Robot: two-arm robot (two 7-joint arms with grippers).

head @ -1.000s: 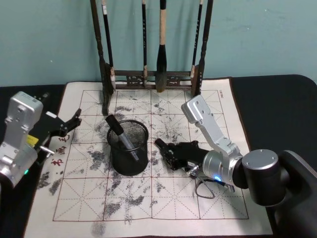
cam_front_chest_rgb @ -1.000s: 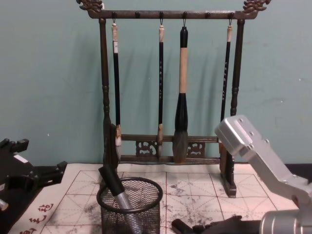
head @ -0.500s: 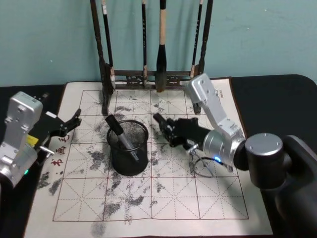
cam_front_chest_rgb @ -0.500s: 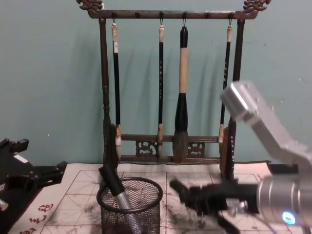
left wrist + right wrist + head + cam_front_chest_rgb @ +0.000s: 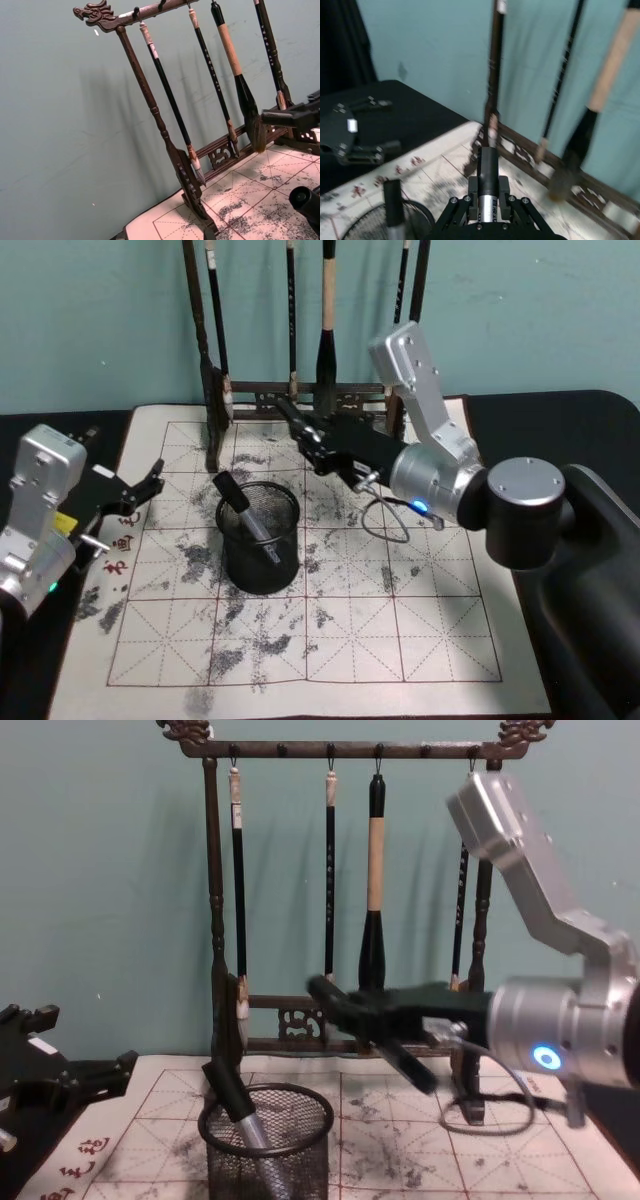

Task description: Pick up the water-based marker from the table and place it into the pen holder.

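My right gripper (image 5: pixel 322 447) is shut on the water-based marker (image 5: pixel 488 172), a silver pen with a black cap, and holds it in the air. In the chest view the marker (image 5: pixel 372 1035) slants above and to the right of the pen holder (image 5: pixel 266 1155). The pen holder (image 5: pixel 258 558) is a black wire-mesh cup on the mat, with another black-capped marker (image 5: pixel 243 508) leaning inside it. My left gripper (image 5: pixel 138 490) is parked open at the mat's left edge.
A tall dark wooden rack (image 5: pixel 213 920) hung with several calligraphy brushes stands at the back of the ink-stained gridded mat (image 5: pixel 330 640), close behind the raised marker. A loose cable (image 5: pixel 385 525) hangs under my right wrist. Black table surface lies right of the mat.
My right gripper has risen off the mat with the marker and swung back and left, from right of the pen holder to above its far side near the rack. The left arm has not moved.
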